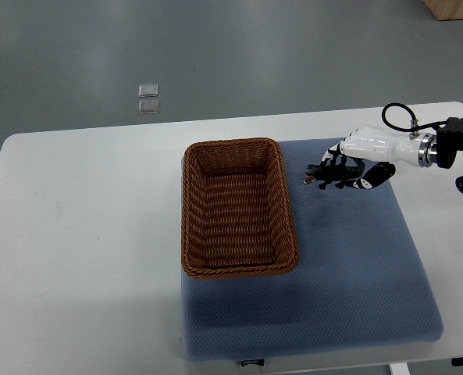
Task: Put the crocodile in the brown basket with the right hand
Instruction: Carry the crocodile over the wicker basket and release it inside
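Nearest the robot, a blue-grey mat (348,281) is lying on the white desk (75,234), and the brown basket (187,219) is sitting across the mat's left edge, holding nothing.

Just right of the basket's far corner, the right hand (368,156) is reaching in from the right edge and grasping the crocodile (327,173) by its tail end. The fingers are curling around the body. The toy is hanging beside the basket rather than over it, with its head pointing at the rim. Whether it is clear of the mat is hard to tell.

The grip looks to be taking only 1 end, so the toy could be swinging or slipping out on the way across. If it is carried low, the head could be catching the rim and pushing the basket.

The crocodile is small, dark green and spiky, with a pale open mouth.

Beyond the desk, 2 small clear squares (147,98) are lying on the grey floor.
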Controlling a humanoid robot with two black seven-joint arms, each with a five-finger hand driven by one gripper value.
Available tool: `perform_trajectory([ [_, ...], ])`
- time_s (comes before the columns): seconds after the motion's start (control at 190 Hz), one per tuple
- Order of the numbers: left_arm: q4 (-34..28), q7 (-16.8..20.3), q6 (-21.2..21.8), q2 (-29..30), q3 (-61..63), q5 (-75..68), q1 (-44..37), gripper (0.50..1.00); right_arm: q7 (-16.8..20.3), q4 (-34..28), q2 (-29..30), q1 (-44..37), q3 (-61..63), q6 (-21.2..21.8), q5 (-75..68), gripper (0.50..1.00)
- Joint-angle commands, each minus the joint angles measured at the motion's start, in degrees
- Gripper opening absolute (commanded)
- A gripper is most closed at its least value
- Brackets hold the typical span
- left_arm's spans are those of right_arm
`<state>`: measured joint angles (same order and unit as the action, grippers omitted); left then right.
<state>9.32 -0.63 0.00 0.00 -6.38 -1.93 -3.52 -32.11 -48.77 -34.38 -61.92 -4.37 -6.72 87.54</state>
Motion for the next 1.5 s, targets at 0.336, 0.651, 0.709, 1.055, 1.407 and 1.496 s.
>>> perform_trajectory([
  [0.336, 0.00, -0.07, 0.00, 0.00, -0.03, 0.00, 0.00, 1.000, -0.85, -0.18, 1.50, -2.94, 3.76, 0.04, 0.00, 0.500],
  [0.651, 0.00, -0.07, 0.00, 0.00, -0.03, 0.00, 0.00, 1.000, -0.59, -5.28, 6.16, -4.00, 5.34, 0.04, 0.62, 0.500],
  [0.709, 0.00, 0.01, 0.00, 0.00, -0.03, 0.00, 0.00, 1.000, -0.59, -5.28, 7.22, -4.00, 5.34, 0.04, 0.71, 0.500],
  [1.055, 0.00, 0.01, 0.00, 0.00, -0.03, 0.00, 0.00, 1.000, -0.41, -5.28, 13.19, -3.47, 5.25, -0.22, 1.50, 0.500],
  [1.407, 0.00, 0.01, 0.00, 0.00, -0.03, 0.00, 0.00, 1.000, -0.24, -5.11, 16.53, 0.57, 5.25, -7.17, 1.23, 0.938],
  [1.496, 0.00, 0.01, 0.00, 0.00, -0.03, 0.00, 0.00, 1.000, -0.33, -5.11, 16.18, 1.54, 5.25, -8.05, 1.15, 0.938],
])
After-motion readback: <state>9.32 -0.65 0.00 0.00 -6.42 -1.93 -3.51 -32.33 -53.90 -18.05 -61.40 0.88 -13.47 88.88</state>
